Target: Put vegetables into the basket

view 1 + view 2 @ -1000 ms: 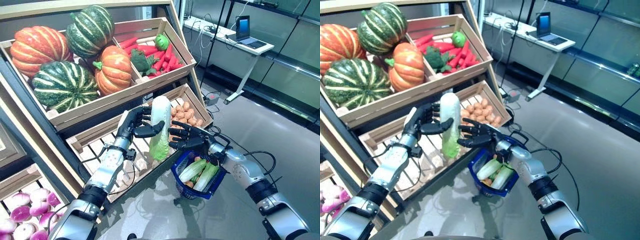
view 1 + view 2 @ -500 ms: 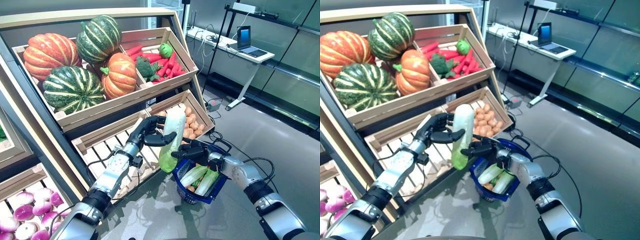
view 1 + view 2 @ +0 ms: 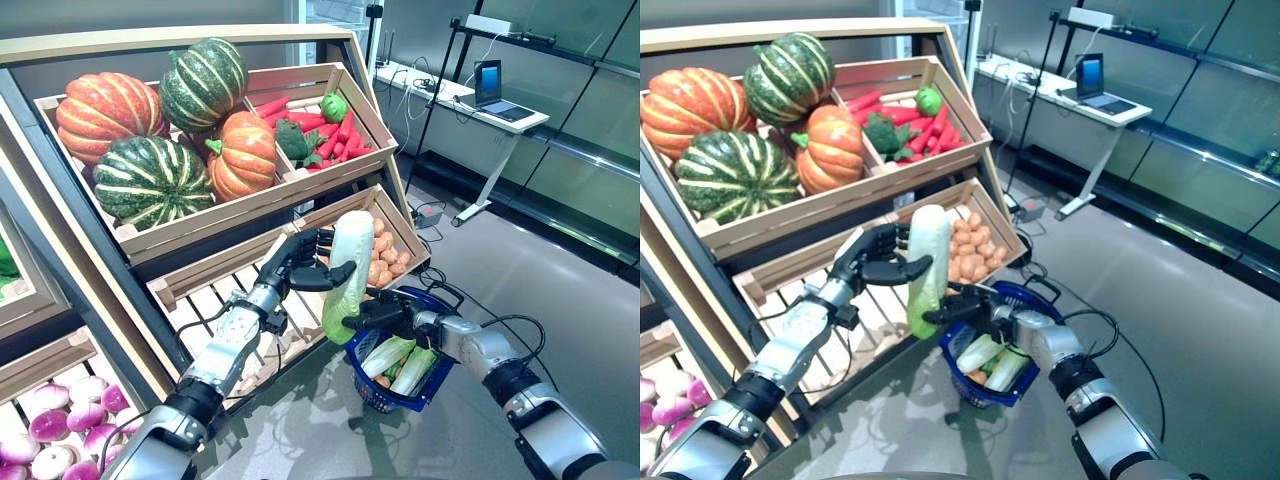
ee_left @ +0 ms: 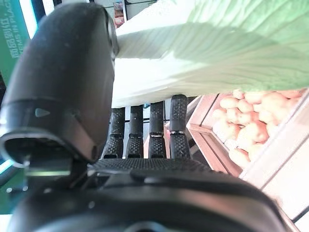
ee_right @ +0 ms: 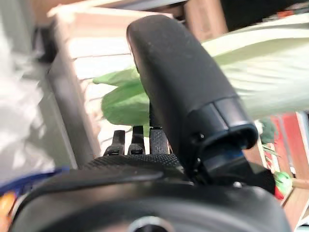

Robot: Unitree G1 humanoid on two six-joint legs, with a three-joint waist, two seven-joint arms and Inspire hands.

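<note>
A long pale napa cabbage (image 3: pixel 350 262) stands upright in front of the lower crates, white stem end up and green leaf end down. My left hand (image 3: pixel 296 268) has its fingers and thumb curled round the cabbage's upper half. My right hand (image 3: pixel 385 314) reaches in from the right, its thumb and fingers open at the leafy lower end (image 5: pixel 120 104). Just below and to the right of the cabbage, a blue wire basket (image 3: pixel 380 393) stands on the floor below my right hand. It holds two more cabbages (image 3: pixel 400 358) and something orange beneath them.
Behind stands a wooden shelf rack: striped and orange pumpkins (image 3: pixel 150 180), a crate of carrots and greens (image 3: pixel 320 125), potatoes (image 3: pixel 380 245), and a slatted crate (image 3: pixel 215 305). Purple-white bulbs (image 3: pixel 50 440) lie at the lower left. A desk with a laptop (image 3: pixel 490 85) stands at the back right.
My left hand has carried the cabbage to the right, still beside the basket. My right hand, still spread open, has come down to the cabbage's lower end. The camera has shifted.
</note>
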